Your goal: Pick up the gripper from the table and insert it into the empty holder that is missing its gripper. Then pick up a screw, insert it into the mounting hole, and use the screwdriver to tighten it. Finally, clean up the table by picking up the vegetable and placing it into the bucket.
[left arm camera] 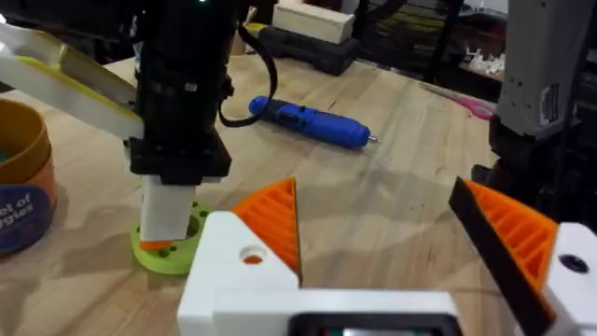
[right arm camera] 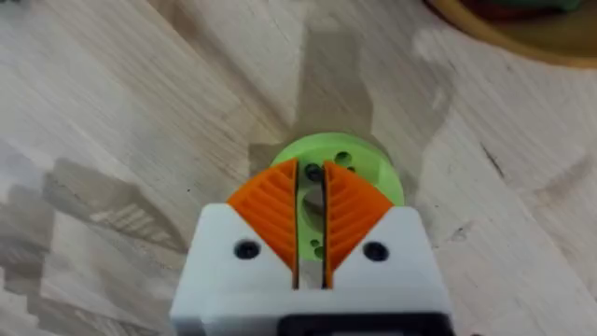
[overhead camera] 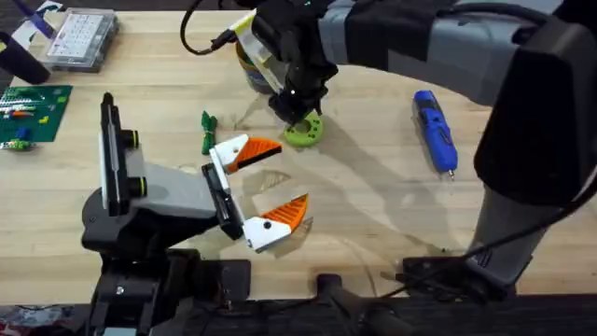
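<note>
The left end effector (overhead camera: 254, 191) is held low over the near middle of the table (overhead camera: 373, 215). Its two white fingers with orange ribbed pads (overhead camera: 289, 213) are spread wide apart, and nothing is held between them. In the left wrist view the same spread is confirmed, with bare table seen in the gap between the pads (left arm camera: 275, 219).

Just beyond the left end effector, a small green vegetable (overhead camera: 207, 131) lies on the table, apart from both arms.

Farther out, the right end effector (right arm camera: 312, 215) is lowered onto a flat lime-green ring (overhead camera: 305, 132). In the right wrist view its orange pads (right arm camera: 270, 210) are pressed nearly together, with only a thin slit left between them, and the tips are set over the centre of the ring (right arm camera: 373, 168). Whether anything is pinched in the slit cannot be told. In the left wrist view the white finger block (left arm camera: 166, 210) is seen standing upright on the ring (left arm camera: 173, 254).

The bucket (overhead camera: 250, 65) stands just behind the ring, partly hidden by the right arm; its orange wall and blue band are seen in the left wrist view (left arm camera: 23, 177).

The screwdriver (overhead camera: 436, 131) lies flat on the right side of the table, well apart from both end effectors, with its metal bit pointing toward the near edge.
</note>
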You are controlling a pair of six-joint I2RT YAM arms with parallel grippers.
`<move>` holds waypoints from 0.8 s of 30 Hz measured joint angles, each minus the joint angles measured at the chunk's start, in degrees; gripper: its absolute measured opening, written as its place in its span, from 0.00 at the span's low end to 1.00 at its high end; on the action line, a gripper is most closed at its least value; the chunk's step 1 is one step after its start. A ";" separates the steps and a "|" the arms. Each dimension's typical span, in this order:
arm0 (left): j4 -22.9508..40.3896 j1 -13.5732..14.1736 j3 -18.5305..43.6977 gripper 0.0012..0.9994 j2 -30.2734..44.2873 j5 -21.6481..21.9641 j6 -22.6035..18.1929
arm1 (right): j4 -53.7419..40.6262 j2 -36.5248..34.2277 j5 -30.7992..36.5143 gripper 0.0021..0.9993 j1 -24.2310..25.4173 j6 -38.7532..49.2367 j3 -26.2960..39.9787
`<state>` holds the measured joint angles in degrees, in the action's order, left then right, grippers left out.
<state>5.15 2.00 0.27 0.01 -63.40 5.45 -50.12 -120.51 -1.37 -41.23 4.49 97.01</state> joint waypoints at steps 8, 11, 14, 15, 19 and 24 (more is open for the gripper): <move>0.00 0.00 0.00 0.99 0.00 0.00 0.00 | -0.10 0.00 0.00 0.01 0.00 0.07 0.00; 0.00 0.00 0.00 0.99 0.00 0.00 0.00 | -0.08 0.00 0.00 0.01 0.00 0.06 0.00; 0.00 0.00 0.00 0.99 0.00 0.00 0.00 | -0.08 0.00 0.00 0.01 0.00 0.06 0.00; 0.00 0.00 0.00 0.99 0.00 0.00 0.00 | -0.08 0.00 0.00 0.01 0.00 0.04 0.00; 0.00 0.00 0.00 0.99 0.00 0.00 0.00 | -0.08 0.00 0.00 0.01 0.00 0.06 0.00; 0.00 0.00 0.00 0.99 0.00 0.00 0.00 | -0.13 0.00 0.00 0.00 0.00 0.06 0.03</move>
<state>5.15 2.00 0.27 0.01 -63.40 5.45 -50.25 -120.51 -1.37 -41.23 4.56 97.04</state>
